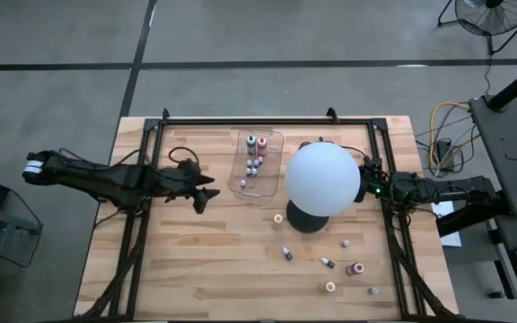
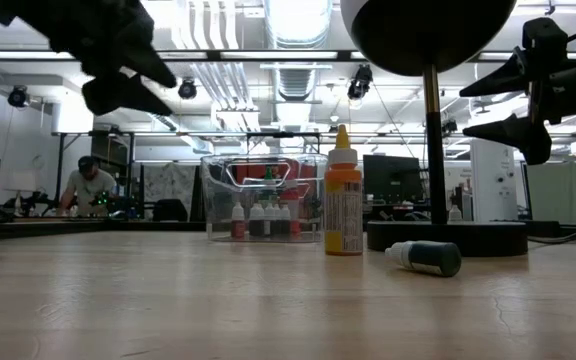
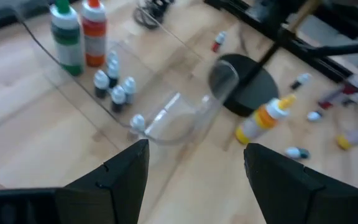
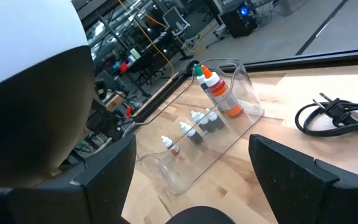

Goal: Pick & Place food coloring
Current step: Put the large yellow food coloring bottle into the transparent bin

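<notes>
Part done: several bottles (image 1: 253, 163) in tray (image 1: 273, 138); six or so loose (image 1: 328, 262) (beyond globe (image 1: 322, 178)). Left gripper (image 3: 194, 163), right gripper (image 4: 191, 165) both wide, empty.

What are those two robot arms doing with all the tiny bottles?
They are sorting food coloring bottles into the clear tray. Several bottles already stand inside it, among them a green-capped bottle. Others are scattered on the table, like the yellow bottle by the globe lamp. The left gripper hangs beside the tray, the right gripper by the lamp. Both have open, empty jaws.
</notes>
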You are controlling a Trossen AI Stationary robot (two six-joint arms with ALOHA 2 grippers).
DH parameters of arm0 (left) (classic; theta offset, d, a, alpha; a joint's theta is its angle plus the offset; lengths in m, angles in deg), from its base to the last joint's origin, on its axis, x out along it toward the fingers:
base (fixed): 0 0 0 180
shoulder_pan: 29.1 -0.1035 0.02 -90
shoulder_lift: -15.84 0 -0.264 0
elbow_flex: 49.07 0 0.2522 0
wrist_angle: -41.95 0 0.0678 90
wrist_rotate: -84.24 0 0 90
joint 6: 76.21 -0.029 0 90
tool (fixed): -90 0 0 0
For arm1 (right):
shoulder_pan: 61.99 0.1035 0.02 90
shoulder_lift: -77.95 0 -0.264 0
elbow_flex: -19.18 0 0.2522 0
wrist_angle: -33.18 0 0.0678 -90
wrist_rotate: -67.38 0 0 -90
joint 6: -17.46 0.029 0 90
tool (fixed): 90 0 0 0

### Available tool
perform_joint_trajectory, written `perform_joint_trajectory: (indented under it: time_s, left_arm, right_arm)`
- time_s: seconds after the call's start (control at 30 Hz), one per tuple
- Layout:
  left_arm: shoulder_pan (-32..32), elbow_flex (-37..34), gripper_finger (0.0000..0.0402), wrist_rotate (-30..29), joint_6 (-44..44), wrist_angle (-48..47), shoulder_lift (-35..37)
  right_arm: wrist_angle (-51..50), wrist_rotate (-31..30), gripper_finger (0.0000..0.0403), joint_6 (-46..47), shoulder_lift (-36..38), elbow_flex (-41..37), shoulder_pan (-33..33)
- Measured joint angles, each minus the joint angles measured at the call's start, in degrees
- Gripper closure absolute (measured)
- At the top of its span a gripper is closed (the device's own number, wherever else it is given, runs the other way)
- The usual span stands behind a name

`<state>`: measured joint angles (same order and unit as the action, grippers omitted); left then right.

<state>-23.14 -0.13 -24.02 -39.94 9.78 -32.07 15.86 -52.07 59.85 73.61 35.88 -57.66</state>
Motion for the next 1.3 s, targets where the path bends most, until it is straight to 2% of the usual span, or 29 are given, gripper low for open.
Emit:
perform_joint_trajectory:
  time_s: [0.3,0.7,1.3]
  left_arm:
    - [0.00,-7.49,0.0168,2.17,-0.86,3.47,9.21]
    - [0.00,-13.70,0.0168,2.17,-1.57,3.45,15.99]
    - [0.00,-14.42,0.0168,6.41,-2.03,4.16,17.03]
  right_arm:
    - [-0.01,-0.07,0.0101,0.00,-0.02,-0.01,0.00]
    - [-0.01,-0.09,0.0101,0.03,0.00,-0.02,0.00]
    - [-0.01,-0.11,0.0101,0.04,0.00,0.01,0.00]
